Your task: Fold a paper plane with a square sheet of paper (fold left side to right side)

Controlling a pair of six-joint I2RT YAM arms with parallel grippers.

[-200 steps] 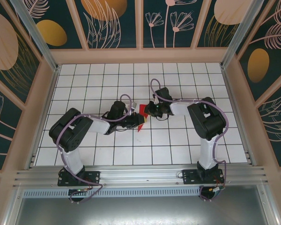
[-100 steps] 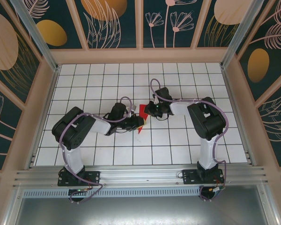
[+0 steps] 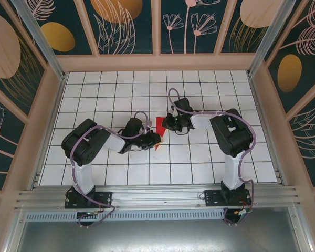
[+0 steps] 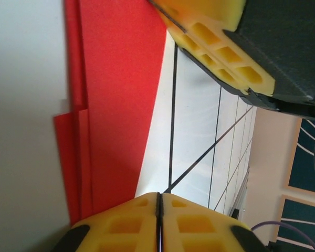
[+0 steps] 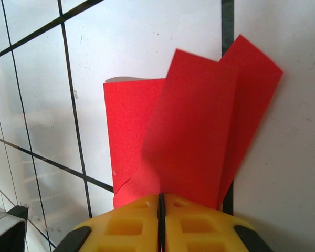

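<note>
paper [image 5: 128, 126]: red, creased into a narrow layered shape, mid tabletop [image 3: 199, 157], between your two arms.
long axis: runs near-to-far in the top view. Tapered end points at the bases, wider end away from them.
flap [image 5: 199, 121]: lifted off the lower layer and bowed, not pressed down. Right wrist view shows it leaning toward the right side.
right pincer [image 5: 160, 202]: pads together, clamped on paper. The layers run straight into the seam between the pads. It sits at the far end, coming in from the right.
left pincer [image 4: 158, 199]: pads together, nothing visible in the seam. It sits at the paper's near-left edge. You can't tell from these views whether it pins a layer or just touches.
key relation: the paper lies right of the left pincer and left of the right one. The two are close, since a right pad shows in the left wrist view.
nearer arm: the right one owns the flap, the left looks like the anchor.
step (my read): mid-fold, left side going over to the right, crease not yet set.
watch: if the left isn't pinning, the paper will likely slide with the flap.
</note>
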